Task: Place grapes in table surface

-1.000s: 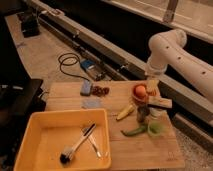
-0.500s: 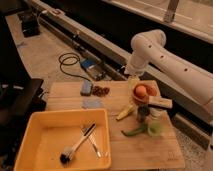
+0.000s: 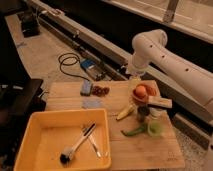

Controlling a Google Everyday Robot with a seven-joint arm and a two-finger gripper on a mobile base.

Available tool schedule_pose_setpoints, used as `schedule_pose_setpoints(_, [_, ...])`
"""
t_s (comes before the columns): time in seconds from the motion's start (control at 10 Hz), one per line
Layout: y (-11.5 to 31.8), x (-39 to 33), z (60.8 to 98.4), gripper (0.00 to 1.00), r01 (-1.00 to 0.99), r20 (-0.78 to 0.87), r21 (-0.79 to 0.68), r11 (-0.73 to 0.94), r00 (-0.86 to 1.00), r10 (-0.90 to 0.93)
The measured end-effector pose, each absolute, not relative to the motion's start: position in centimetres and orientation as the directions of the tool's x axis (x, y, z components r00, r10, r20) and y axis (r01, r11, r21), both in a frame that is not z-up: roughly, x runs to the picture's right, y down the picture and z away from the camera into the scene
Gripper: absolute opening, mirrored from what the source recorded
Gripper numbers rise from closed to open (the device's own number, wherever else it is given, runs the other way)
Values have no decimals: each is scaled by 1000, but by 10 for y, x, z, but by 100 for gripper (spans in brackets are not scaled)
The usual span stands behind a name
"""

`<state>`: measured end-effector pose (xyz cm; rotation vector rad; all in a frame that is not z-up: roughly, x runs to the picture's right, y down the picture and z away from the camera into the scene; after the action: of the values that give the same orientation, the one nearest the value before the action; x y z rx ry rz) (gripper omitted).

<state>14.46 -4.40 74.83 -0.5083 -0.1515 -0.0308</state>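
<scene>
Hanging above the far edge of the pale wooden table (image 3: 145,152), the white arm's gripper (image 3: 134,82) sits just behind a round orange fruit (image 3: 141,91). Whether it is wide or narrow cannot be told from the camera view. The small cluster of dark red grapes (image 3: 100,91) lies on the bare wood, just beside a blue-grey block (image 3: 86,88) and apart from the gripper. It lay there earlier too, so it does not show that any placing is done. A yellow plastic tray (image 3: 50,137) stands nearer the camera.
</scene>
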Motion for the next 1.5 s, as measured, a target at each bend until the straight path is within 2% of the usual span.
schedule_pose_setpoints(0.5, [-44, 110, 804, 65, 126, 207, -538, 833, 978, -15])
schedule_pose_setpoints(0.8, [-39, 47, 857, 65, 203, 270, -567, 798, 961, -53])
schedule_pose_setpoints(1.1, [-29, 23, 906, 65, 241, 313, -595, 767, 948, -55])
schedule_pose_setpoints(1.5, [-22, -3, 939, 65, 244, 335, -536, 809, 940, -62])
